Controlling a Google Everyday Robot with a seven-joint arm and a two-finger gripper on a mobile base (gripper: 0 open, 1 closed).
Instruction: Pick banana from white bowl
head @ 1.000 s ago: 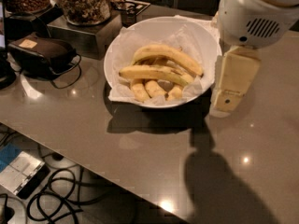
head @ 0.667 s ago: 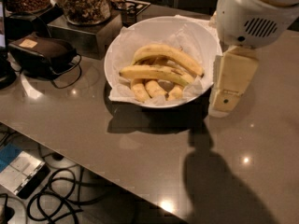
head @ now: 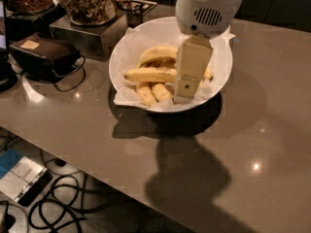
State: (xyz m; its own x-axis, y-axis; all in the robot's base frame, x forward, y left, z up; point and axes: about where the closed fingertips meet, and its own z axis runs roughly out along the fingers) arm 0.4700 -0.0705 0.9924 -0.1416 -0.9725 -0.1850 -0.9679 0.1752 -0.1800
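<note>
The white bowl (head: pixel 124 52) stands on the grey counter, lined with crinkled white paper. The long, nearly straight pale-yellow banana (head: pixel 149 74) lies across its middle, tip pointing left. A more arched banana (head: pixel 158 53) lies behind it, and three short stubby bananas (head: pixel 151 93) lie in front. My gripper (head: pixel 186 85), a cream slab under the white wrist housing, hangs over the right half of the bowl. It covers the straight banana's right end, its tip low near the front rim.
Glass jars of cereal (head: pixel 90 1) on a metal stand (head: pixel 82 33) are behind the bowl at left. A black pouch with a cable (head: pixel 43 55) lies left of the bowl. The counter's front edge runs diagonally at lower left, with cables on the floor (head: pixel 53 205).
The gripper has moved left, from beside the bowl's right outer rim to over the bowl and the bananas. The bowl has not moved.
</note>
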